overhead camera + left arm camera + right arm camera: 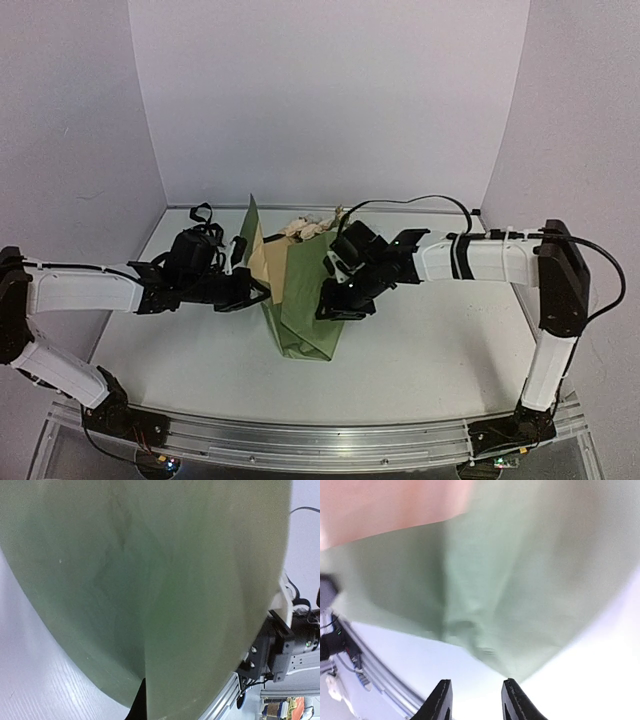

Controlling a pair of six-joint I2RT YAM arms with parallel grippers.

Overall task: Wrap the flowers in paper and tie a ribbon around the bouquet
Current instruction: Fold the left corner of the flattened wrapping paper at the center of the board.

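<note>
The paper (305, 305) stands half folded in the middle of the table, olive-green outside with its tan side (268, 265) showing at the left fold. Pale flowers (305, 227) stick out of its far end. My left gripper (258, 287) is shut on the paper's left flap. In the left wrist view the green paper (150, 580) fills the picture, and only a dark sliver of one finger (137, 707) shows. My right gripper (335, 303) hovers at the paper's right side. It is open (472, 695) with nothing between its fingers, and the paper (510, 595) lies just beyond them. I cannot make out the ribbon for certain.
A black looped strand (204, 214) lies behind my left wrist; I cannot tell whether it is ribbon or cable. The white table (440, 330) is walled at the back and sides. A metal rail (320, 442) runs along the near edge.
</note>
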